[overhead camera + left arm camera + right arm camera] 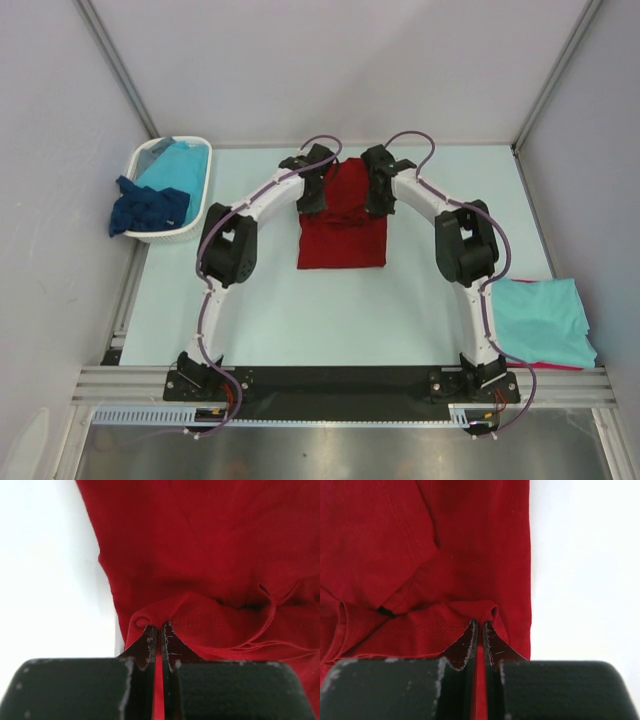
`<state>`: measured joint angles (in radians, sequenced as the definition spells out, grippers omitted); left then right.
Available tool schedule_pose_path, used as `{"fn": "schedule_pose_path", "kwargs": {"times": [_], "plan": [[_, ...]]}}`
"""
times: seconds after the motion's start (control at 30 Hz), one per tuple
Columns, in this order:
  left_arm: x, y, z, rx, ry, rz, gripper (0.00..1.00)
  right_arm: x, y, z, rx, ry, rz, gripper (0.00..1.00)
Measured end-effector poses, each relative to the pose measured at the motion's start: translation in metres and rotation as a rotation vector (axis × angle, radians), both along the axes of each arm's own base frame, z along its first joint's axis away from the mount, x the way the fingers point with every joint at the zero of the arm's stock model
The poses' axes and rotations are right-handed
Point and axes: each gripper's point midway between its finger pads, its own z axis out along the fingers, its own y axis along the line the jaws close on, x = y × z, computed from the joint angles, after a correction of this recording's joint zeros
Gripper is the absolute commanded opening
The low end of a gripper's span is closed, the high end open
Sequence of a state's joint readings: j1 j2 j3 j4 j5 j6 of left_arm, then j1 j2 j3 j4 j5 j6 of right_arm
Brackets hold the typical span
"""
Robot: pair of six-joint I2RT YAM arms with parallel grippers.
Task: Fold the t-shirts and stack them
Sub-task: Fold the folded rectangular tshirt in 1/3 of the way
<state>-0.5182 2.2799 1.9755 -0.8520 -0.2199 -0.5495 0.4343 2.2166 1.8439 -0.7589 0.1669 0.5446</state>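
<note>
We see the left pincer (159,626) shut tight on a bunched fold of the dark red t-shirt (342,240), and the right pincer (479,624) pinching its opposite edge. The shirt lies on the desk (300,310) between both pincers. Well right of the right pincer lies a folded turquoise t-shirt (540,318) on another red t-shirt (548,367). Left of the left pincer, a white basket (203,200) holds a second turquoise t-shirt (177,165) and a navy t-shirt (145,208).
</note>
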Motion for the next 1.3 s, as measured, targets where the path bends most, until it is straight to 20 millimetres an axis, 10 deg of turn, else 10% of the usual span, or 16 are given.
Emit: {"fn": "schedule_pose_path", "kwargs": {"times": [0.53, 0.77, 0.9, 1.3], "plan": [[0.037, -0.007, 0.013, -0.060, -0.047, 0.002, 0.07, 0.033, -0.018, 0.007, 0.021, -0.030, -0.051, 0.00], [0.032, -0.002, -0.005, -0.033, -0.013, 0.004, 0.43, 0.029, -0.021, -0.010, 0.004, 0.007, -0.054, 0.61], [0.018, 0.012, -0.011, 0.015, 0.005, 0.030, 0.48, 0.030, -0.025, -0.007, -0.011, -0.004, -0.061, 0.68], [-0.034, 0.022, 0.069, -0.030, -0.141, 0.010, 0.45, -0.034, 0.009, 0.042, 0.010, -0.056, 0.040, 0.64]]}}
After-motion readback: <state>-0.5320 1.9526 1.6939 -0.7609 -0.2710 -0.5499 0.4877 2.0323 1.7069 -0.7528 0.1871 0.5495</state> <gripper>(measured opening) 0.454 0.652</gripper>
